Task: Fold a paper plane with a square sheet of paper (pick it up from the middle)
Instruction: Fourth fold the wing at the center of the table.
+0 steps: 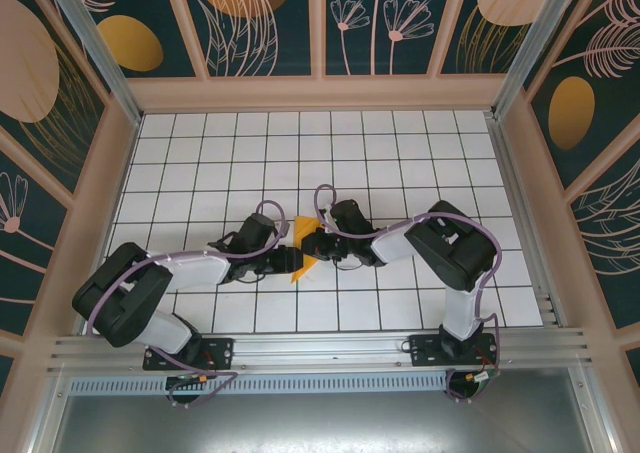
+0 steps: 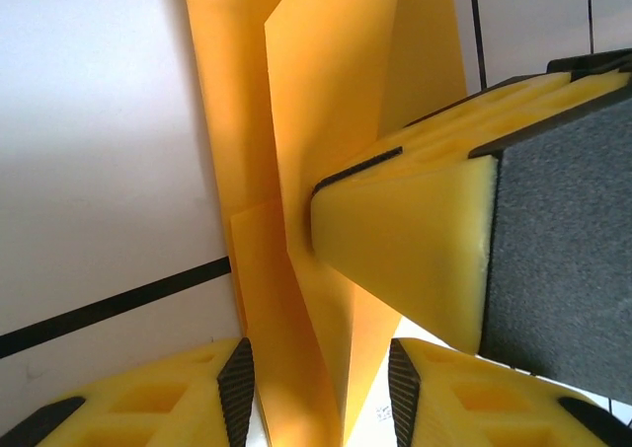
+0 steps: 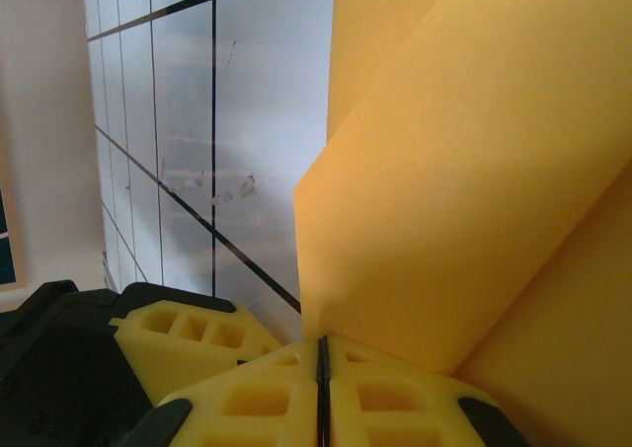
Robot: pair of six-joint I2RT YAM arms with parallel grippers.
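Note:
The square sheet of paper [image 1: 303,271] is orange-yellow and folded into a narrow creased shape at the middle of the table, between the two wrists. My right gripper [image 3: 321,346] is shut on the paper [image 3: 464,190], whose layers rise out from between its closed fingertips. In the left wrist view the paper [image 2: 296,269] stands on edge between the pads of my left gripper [image 2: 319,398]. That gripper is open, with a gap on each side of the fold. The right gripper's yellow fingers [image 2: 415,240] pinch the same fold from the right. From above, my left gripper [image 1: 289,254] and right gripper [image 1: 308,245] nearly touch.
The table [image 1: 400,153] is white with a black grid. Patterned walls enclose it at the back and both sides. An aluminium rail [image 1: 320,348] runs along the near edge by the arm bases. A left finger [image 3: 188,334] sits close beside the right fingers.

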